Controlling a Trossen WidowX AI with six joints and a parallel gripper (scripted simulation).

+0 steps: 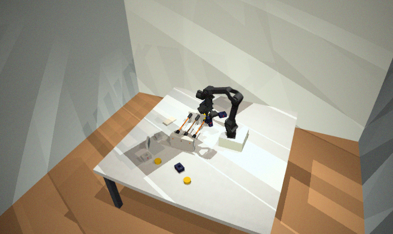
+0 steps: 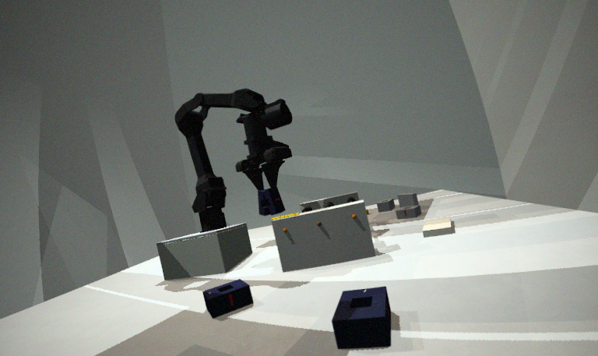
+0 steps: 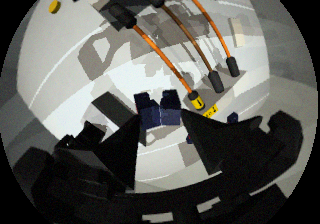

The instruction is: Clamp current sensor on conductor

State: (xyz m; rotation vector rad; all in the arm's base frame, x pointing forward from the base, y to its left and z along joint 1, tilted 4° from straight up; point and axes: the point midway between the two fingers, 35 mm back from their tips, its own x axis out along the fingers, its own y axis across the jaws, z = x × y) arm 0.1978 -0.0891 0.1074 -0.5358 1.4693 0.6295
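Note:
The dark blue split-core sensor hangs in the air, its two halves side by side and pressed together. A red mark shows on it in the exterior view; its pointing direction is unclear. My gripper is shut on the sensor. Three conductors span the grey fixture. The nearest orange conductor passes beside the sensor, not through it. Its far end has a yellow and black sleeve beside a yellow label, whose text is unreadable.
A brown conductor and another orange conductor run alongside. The arm's pale base block is near the fixture. Other dark blue blocks, yellow discs, grey blocks and a cream block are around.

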